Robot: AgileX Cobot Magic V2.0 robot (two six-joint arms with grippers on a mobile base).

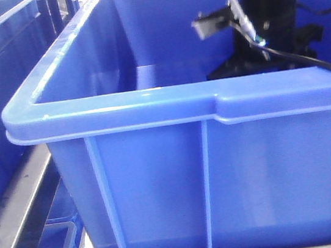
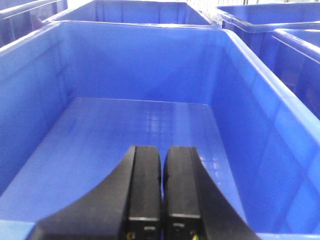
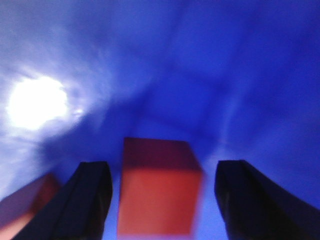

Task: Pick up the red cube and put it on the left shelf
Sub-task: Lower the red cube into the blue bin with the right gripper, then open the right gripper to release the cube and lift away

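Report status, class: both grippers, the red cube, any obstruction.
Left gripper shut, empty, over a blue crate. Right gripper open, red cube between its fingers, ungripped. Nothing blocking.

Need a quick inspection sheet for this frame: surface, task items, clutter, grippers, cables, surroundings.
Surface: blue crate floor, bare in the left wrist view.
Job's things: red cube rests between the right gripper fingers, gaps either side. Steel shelf rail lower left.
Clutter: a second reddish shape, blurred, at the edge.
Grippers: left gripper shut, empty; right open.
Cables: black cable over the crate rim.
Surroundings: more blue crates.
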